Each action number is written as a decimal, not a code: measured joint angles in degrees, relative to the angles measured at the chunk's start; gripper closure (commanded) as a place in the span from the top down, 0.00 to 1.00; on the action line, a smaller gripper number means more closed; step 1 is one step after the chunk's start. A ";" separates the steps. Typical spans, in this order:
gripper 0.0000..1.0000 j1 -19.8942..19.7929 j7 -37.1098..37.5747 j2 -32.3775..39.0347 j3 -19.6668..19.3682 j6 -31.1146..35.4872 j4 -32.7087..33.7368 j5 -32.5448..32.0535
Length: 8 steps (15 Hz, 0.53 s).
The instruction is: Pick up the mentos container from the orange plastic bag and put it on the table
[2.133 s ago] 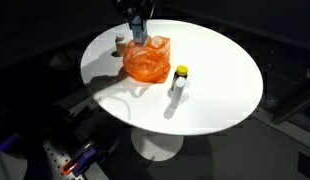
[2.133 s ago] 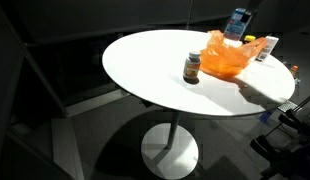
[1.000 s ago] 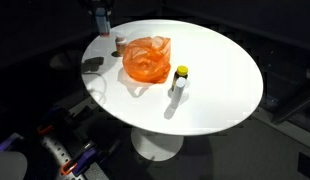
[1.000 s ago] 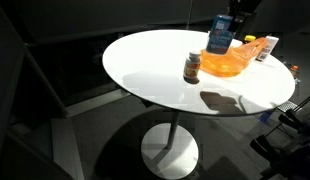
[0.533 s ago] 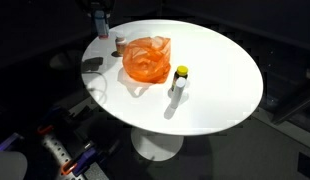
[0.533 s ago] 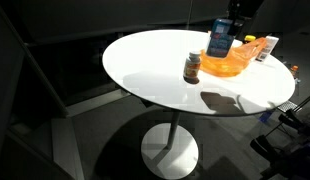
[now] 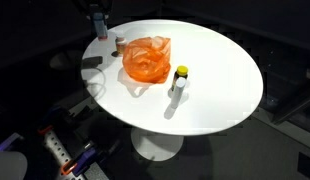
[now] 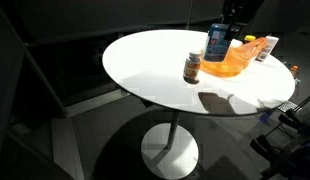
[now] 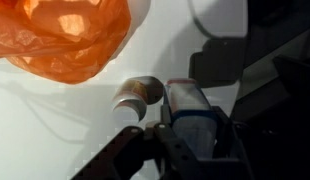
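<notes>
My gripper is shut on the blue and white mentos container and holds it above the white round table. In both exterior views the container hangs in the air beside the orange plastic bag; it shows near the table's edge. The crumpled orange bag lies on the table and fills the upper left of the wrist view. The gripper body is dark and partly out of frame.
A small yellow-capped bottle stands on the table next to the bag. A small white-brown bottle stands behind the bag and shows in the wrist view. A box stands near the far edge.
The gripper lifted the mentos container out of the bag, carried it sideways toward the table's edge, and has lowered it slightly in the last half second.
</notes>
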 measured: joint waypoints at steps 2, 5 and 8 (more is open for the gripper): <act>0.19 0.30 0.20 1.43 1.04 0.10 1.12 -2.28; 0.19 0.39 0.87 4.26 1.82 0.90 2.99 -6.39; 0.19 0.34 0.76 7.75 1.82 2.74 5.13 -7.82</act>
